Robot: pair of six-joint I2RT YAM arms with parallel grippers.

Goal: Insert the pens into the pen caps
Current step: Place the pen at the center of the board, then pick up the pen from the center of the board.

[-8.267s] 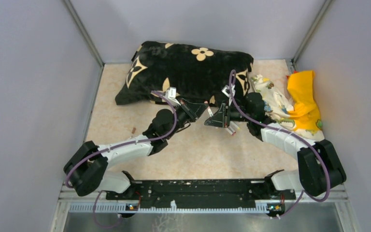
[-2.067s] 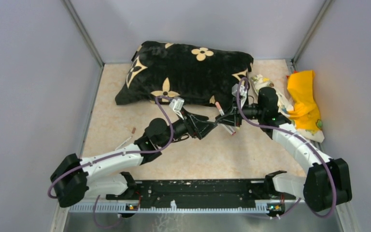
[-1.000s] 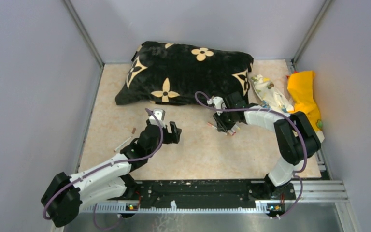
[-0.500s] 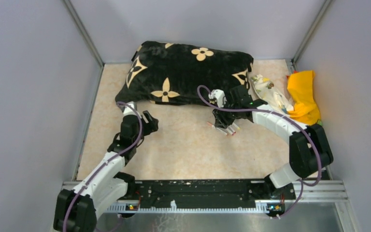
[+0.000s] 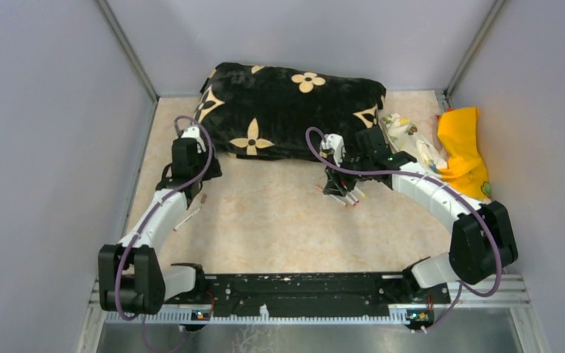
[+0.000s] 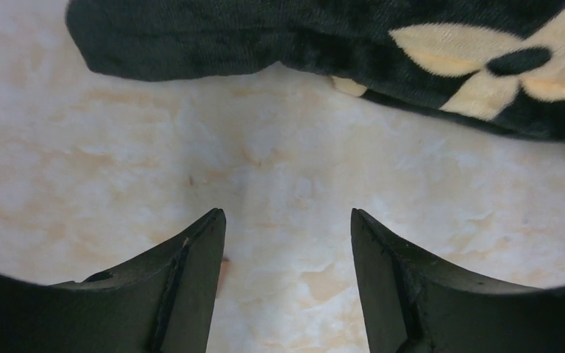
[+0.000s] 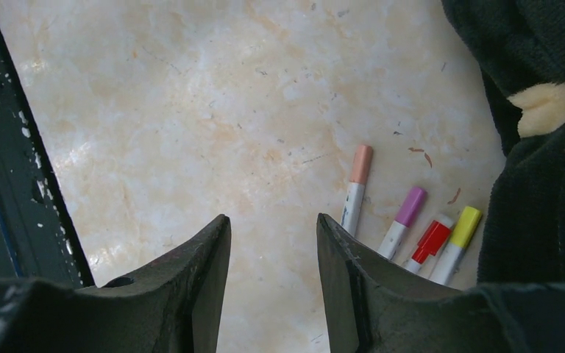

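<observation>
Reaching for the last loose pen and cap

Fingers apart and empty, the left gripper (image 6: pixel 287 220) hangs with the black flower-patterned cushion (image 6: pixel 338 44) just beyond its tips. What looks like a small brownish cap (image 5: pixel 204 197) and a thin white pen (image 5: pixel 187 218) lie just behind them. The right gripper (image 7: pixel 272 220), also apart and empty, has four white pens with coloured caps (image 7: pixel 404 220) just outside one finger. Best to centre the cap between the tips before closing.
</observation>
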